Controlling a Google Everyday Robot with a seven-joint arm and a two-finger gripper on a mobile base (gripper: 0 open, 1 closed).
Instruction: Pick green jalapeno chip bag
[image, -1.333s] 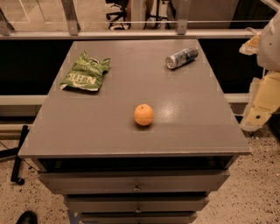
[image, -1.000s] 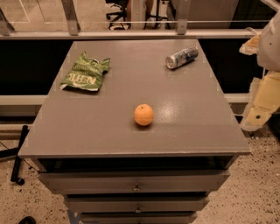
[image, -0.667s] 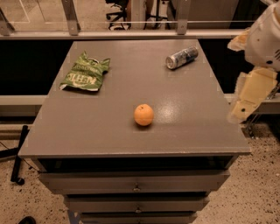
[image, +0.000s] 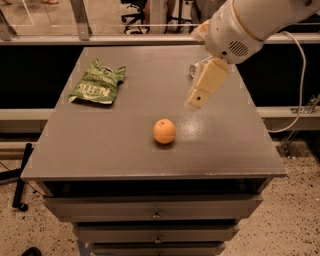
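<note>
The green jalapeno chip bag (image: 97, 83) lies flat on the far left part of the grey table (image: 125, 155), crinkled, with white lettering. My gripper (image: 196, 101) hangs from the white arm (image: 240, 25) that reaches in from the upper right. It is above the table's right half, well to the right of the bag and just up-right of the orange (image: 164, 131). It holds nothing that I can see.
The orange sits near the table's middle. A silver can (image: 192, 69) at the back right is mostly hidden behind the arm. Drawers (image: 155, 212) run under the front edge. A railing and chairs stand behind the table.
The arm has swung in from the right edge of the view to over the table's right half, now covering the can. The bag and orange have not moved.
</note>
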